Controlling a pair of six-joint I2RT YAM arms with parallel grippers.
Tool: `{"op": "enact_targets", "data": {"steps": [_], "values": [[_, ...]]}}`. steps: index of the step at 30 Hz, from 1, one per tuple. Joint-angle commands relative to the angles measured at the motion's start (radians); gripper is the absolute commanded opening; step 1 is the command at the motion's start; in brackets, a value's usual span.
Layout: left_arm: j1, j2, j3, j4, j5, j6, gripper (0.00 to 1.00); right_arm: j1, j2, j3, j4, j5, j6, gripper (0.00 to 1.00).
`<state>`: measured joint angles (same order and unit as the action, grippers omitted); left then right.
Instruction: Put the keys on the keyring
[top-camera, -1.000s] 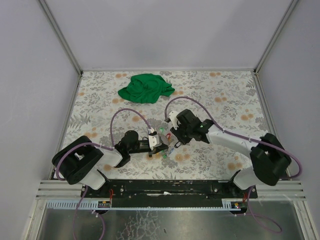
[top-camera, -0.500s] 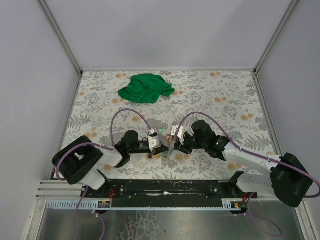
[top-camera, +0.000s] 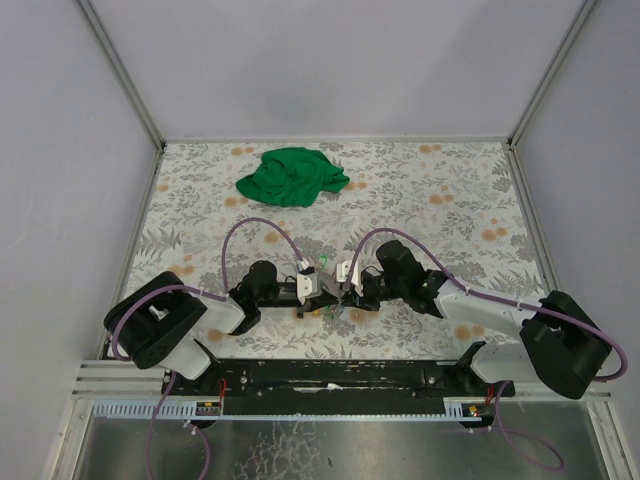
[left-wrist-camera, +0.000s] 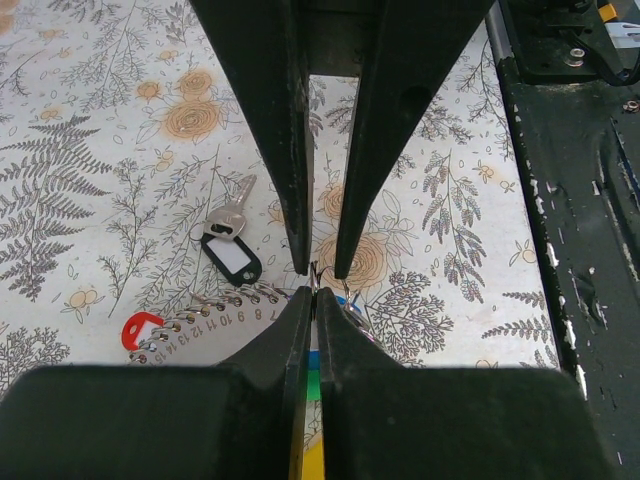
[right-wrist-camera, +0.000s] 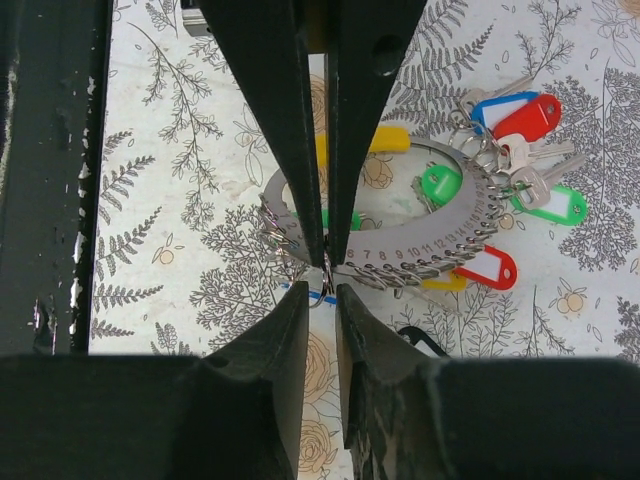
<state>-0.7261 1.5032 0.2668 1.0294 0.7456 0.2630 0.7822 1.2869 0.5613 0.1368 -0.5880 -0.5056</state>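
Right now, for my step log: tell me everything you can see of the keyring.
The keyring is a flat grey metal hoop stamped with numbers, its edge lined with small wire loops. Keys with red, green, blue and yellow tags hang bunched on one side. It is held up above the floral table. The left gripper, shut, seems to pinch its edge; the right gripper is closing around the same spot.
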Motion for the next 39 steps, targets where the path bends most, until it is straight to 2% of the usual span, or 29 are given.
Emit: {"op": "enact_targets", "data": {"steps": [1,9,16,19,23,28,33,39], "values": [[-0.004,-0.002,0.018,0.023,0.024,0.005,0.0,-0.005,0.006,0.038,0.023,-0.056,-0.026,0.22],[-0.005,-0.004,0.015,0.029,0.023,0.004,0.01,-0.005,0.02,0.057,0.011,-0.045,-0.013,0.03],[0.0,-0.005,0.015,0.033,-0.043,-0.035,0.26,-0.005,0.0,0.062,0.01,-0.001,0.056,0.0],[0.004,-0.003,0.017,0.034,-0.098,-0.057,0.3,-0.005,-0.004,0.06,0.028,0.031,0.109,0.0],[0.006,-0.005,0.015,0.034,-0.139,-0.067,0.28,-0.004,0.008,0.059,0.053,0.08,0.178,0.0],[0.005,-0.003,0.014,0.038,-0.162,-0.071,0.16,0.005,0.013,0.062,0.065,0.13,0.238,0.0],[0.006,0.015,0.021,0.053,-0.148,-0.084,0.2,0.021,0.003,0.057,0.079,0.151,0.258,0.0],[0.007,0.04,0.021,0.097,-0.153,-0.112,0.2,0.033,0.005,0.061,0.085,0.172,0.288,0.0]]}}
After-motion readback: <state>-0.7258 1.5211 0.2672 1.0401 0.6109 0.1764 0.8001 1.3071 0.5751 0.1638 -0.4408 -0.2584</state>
